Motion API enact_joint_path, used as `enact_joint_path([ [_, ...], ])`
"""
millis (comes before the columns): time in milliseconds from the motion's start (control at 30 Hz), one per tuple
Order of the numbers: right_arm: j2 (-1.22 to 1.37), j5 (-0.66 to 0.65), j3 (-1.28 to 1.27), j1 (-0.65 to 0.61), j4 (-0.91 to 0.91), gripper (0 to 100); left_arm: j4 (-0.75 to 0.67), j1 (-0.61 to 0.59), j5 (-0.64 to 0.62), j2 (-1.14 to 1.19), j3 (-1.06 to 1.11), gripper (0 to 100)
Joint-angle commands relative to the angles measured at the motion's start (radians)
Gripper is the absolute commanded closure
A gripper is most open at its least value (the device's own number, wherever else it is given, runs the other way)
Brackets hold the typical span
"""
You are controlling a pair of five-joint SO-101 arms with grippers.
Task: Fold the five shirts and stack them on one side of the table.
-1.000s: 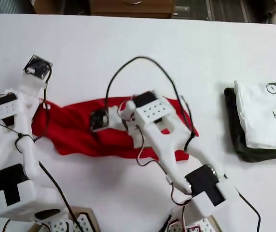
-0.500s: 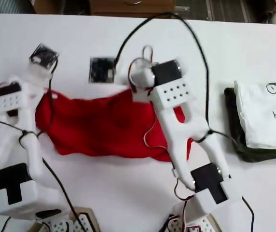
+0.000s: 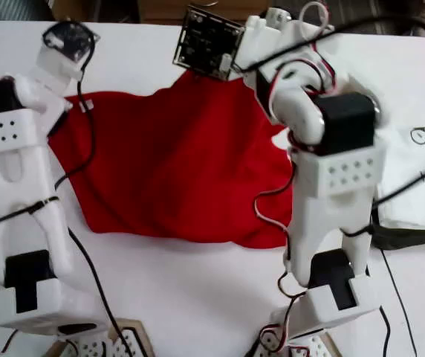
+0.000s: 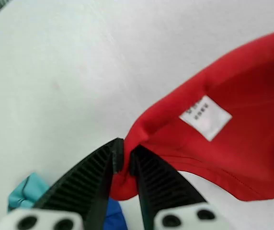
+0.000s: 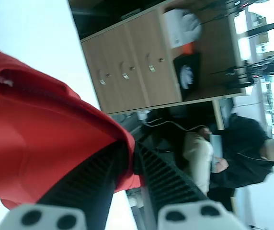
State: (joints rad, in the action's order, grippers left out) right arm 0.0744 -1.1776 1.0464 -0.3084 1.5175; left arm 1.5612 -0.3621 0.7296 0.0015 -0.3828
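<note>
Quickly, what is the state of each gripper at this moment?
The left gripper is closed, pinching an edge of the red shirt.
The right gripper is closed, pinching another part of the red shirt.

The setting reads as a robotics lab or office workroom. A plain white table (image 3: pixel 160 297) is fitted with two white plastic robot arms (image 3: pixel 19 186) carrying exposed red and black wiring (image 3: pixel 276 85). Beyond the table's far edge, a light wooden cabinet with knobbed drawers (image 5: pixel 125 62) is seen, with loose cables (image 5: pixel 161 122) beneath it.
</note>
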Motion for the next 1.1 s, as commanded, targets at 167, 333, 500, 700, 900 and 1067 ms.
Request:
enact_joint_path([
  [167, -0.058, 0.009, 0.334, 0.091, 0.022, 97.8, 0.224, -0.011, 0.005, -0.029, -0.398, 98],
  [333, -0.061, 0.009, 0.354, 0.12, -0.051, 97.8, 0.222, 0.008, 0.006, -0.077, -0.407, 98],
  [500, -0.127, 0.011, 0.354, 0.147, -0.122, 97.8, 0.222, 0.018, 0.002, -0.201, -0.406, 98],
  [700, -0.257, 0.011, 0.353, 0.15, -0.168, 97.8, 0.224, 0.014, 0.006, -0.384, -0.389, 98],
  [900, -0.352, 0.011, 0.347, 0.143, -0.205, 97.8, 0.215, 0.014, 0.009, -0.503, -0.206, 98],
  [1067, -0.361, 0.015, 0.339, 0.143, -0.303, 97.8, 0.201, 0.014, 0.009, -0.559, -0.081, 98],
])
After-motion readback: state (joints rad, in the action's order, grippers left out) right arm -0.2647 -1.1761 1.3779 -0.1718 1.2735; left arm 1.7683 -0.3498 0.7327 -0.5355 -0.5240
